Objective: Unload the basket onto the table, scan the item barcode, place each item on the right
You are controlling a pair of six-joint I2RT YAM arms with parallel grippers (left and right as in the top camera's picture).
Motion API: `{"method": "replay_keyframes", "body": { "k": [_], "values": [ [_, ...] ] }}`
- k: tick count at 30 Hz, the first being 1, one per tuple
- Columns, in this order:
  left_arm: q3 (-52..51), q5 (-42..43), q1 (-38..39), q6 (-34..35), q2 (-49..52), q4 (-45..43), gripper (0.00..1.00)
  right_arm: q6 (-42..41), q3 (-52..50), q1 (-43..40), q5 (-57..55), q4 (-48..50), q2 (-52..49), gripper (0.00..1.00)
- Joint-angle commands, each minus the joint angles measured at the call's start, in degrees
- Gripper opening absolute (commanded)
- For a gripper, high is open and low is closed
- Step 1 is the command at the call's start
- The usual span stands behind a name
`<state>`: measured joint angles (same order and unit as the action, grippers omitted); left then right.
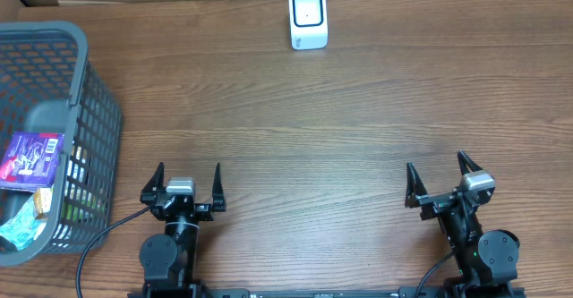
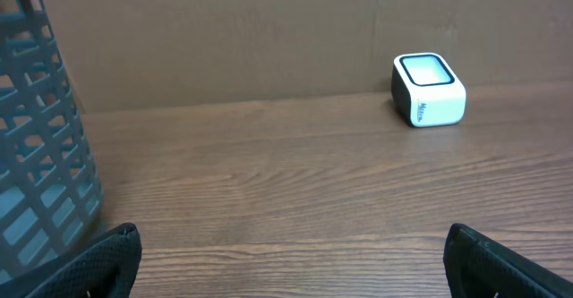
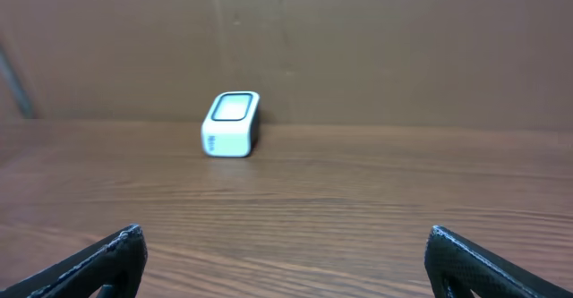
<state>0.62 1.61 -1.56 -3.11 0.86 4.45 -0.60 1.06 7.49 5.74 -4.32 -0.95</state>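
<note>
Nothing in left gripper (image 1: 188, 169) or right gripper (image 1: 435, 161), both wide apart, near. Scanner (image 1: 308, 18) far. Basket (image 1: 97, 123) of packs (image 1: 34, 157) left.

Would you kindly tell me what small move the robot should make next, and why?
Probably swing the left tool over the basket, above the purple packet: it and the right tool stand open and empty, the basket is nearest it, and nothing faces the scanner.

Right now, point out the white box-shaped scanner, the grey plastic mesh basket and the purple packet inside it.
white box-shaped scanner (image 1: 308, 18): overhead view, on its windowed face.
grey plastic mesh basket (image 1: 100, 128): overhead view, on its right-hand mesh wall.
purple packet (image 1: 34, 157): overhead view, on its printed face.
</note>
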Motion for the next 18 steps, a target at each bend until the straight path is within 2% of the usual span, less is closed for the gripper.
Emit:
{"method": "replay_keyframes", "body": {
  "k": [1,6,10,18],
  "values": [
    [0.0,2.1,-0.3,2.1,-0.6,0.0,1.0,0.2,-0.6,-0.3,3.7,0.8,-0.1,1.0],
    [2.9,2.9,-0.3,2.0,-0.6,3.7,1.0,0.2,-0.3,-0.3,8.6,1.8,-0.1,1.0],
    [9.4,2.9,-0.3,2.0,-0.1,10.3,1.0,0.2,1.5,-0.3,10.4,1.9,-0.5,1.0],
    [20.7,4.5,-0.3,3.3,6.3,16.8,1.0,0.2,9.9,-0.3,12.2,1.2,-7.0,1.0]
  ]
}}
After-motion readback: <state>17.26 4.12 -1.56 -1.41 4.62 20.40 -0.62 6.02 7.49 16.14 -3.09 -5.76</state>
